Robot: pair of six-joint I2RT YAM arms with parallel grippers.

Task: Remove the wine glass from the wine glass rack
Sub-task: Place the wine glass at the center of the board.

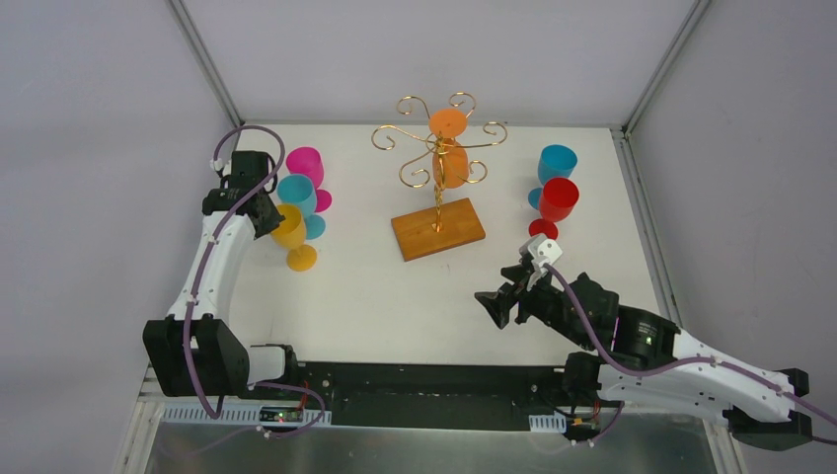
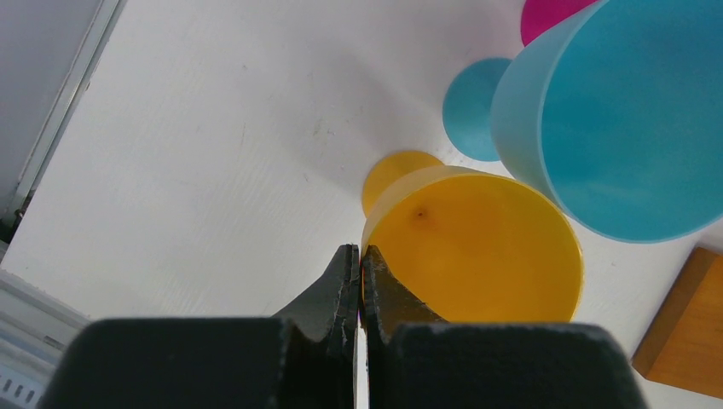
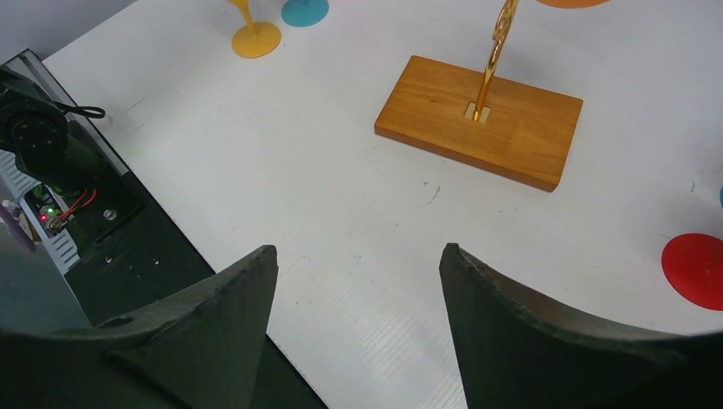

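Observation:
The wine glass rack (image 1: 437, 188), gold wire on a brown wooden base (image 1: 437, 229), stands at the table's middle back. An orange wine glass (image 1: 450, 163) hangs upside down in its scroll arms. My left gripper (image 1: 266, 212) is at the left, shut on the rim of a yellow wine glass (image 1: 293, 235) that stands on the table. In the left wrist view one finger (image 2: 401, 298) is inside the yellow bowl (image 2: 486, 247) and the other outside. My right gripper (image 1: 494, 301) is open and empty, high over the table in front of the rack base (image 3: 511, 136).
A pink glass (image 1: 306, 166) and a light blue glass (image 1: 296, 193) stand close behind the yellow one. A blue glass (image 1: 557, 163) and a red glass (image 1: 558, 200) stand at the right. The table's near edge and black rail (image 3: 102, 213) lie below the right gripper.

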